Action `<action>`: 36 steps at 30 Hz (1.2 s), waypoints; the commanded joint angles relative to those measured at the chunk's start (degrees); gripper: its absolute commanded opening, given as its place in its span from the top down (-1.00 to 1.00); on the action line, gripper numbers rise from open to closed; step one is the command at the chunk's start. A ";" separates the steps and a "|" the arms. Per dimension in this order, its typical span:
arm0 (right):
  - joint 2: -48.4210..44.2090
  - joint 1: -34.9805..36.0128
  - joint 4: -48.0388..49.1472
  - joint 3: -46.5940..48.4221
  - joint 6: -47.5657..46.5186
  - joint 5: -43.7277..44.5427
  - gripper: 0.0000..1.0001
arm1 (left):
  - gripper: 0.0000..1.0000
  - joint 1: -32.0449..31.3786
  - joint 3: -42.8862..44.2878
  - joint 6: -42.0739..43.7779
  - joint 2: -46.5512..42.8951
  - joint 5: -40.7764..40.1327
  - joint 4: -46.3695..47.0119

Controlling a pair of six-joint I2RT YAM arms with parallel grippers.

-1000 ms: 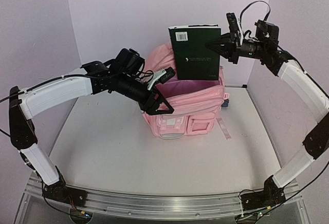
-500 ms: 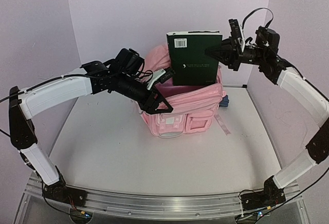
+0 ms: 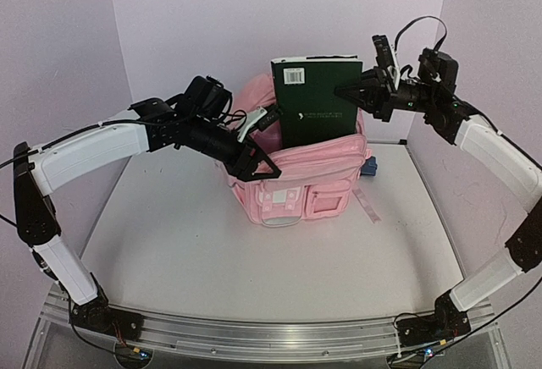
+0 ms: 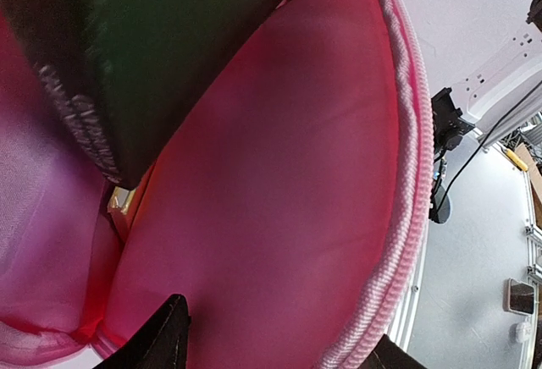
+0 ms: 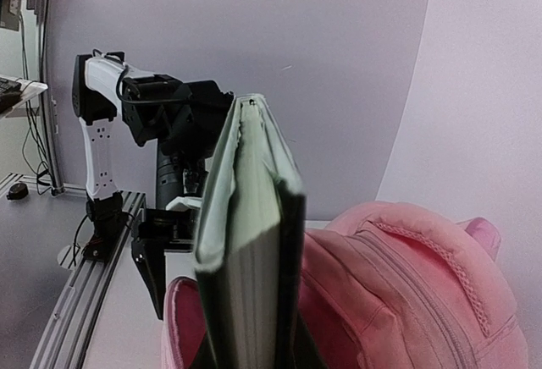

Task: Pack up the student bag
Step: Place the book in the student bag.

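Green book (image 3: 315,98) has dropped and moved left, its lower edge now in the student bag (image 3: 309,187) just below the right gripper (image 3: 343,91) pinching it. Left gripper (image 3: 273,145) spread wide astride the bag's rim; insertion underway

Setup's in a little booth: plain pale-lilac walls (image 3: 169,13) at the back and on both sides, meeting a matte white tabletop (image 3: 212,259). There's an aluminium rail (image 3: 254,333) along the near edge. Lighting's soft and pretty even, with only faint shadows on the table.
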 commanded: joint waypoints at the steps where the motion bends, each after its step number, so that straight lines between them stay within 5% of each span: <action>1: 2.80 1.46 4.42 0.78 -2.52 4.37 1.00 | -0.13 1.08 -0.53 -0.77 -1.37 -1.07 -1.61; 7: 8.33 2.32 4.42 3.38 -4.24 6.99 0.98 | -0.13 1.07 -0.42 -1.19 -1.24 -0.56 -1.28; 15: 9.26 2.54 4.77 2.24 -4.44 10.46 -0.27 | -0.16 1.15 -0.27 -1.83 -1.44 -1.46 -1.16; 20: 6.92 2.49 4.87 0.84 -3.95 12.68 -0.51 | -0.17 1.45 -0.41 -2.43 -1.95 -2.68 -0.90; 22: 5.86 2.52 4.92 0.40 -3.51 12.87 -0.41 | -0.17 1.65 -0.83 -2.43 -2.42 -2.60 -0.45; 25: 4.87 2.51 4.95 0.87 -1.46 12.40 0.13 | -0.18 1.89 -1.58 -4.12 -3.26 -2.54 0.10; 27: 4.20 2.52 4.88 1.34 0.89 10.47 0.68 | -0.18 2.16 -2.18 -4.37 -3.92 -2.48 0.25; 29: 3.01 2.45 4.94 1.03 2.72 7.70 0.91 | -0.19 2.36 -2.83 -4.53 -4.69 -2.28 0.42; 36: 1.62 2.42 4.95 3.89 10.28 -4.20 1.00 | -0.20 4.08 -3.61 -4.24 -5.40 -1.57 -0.51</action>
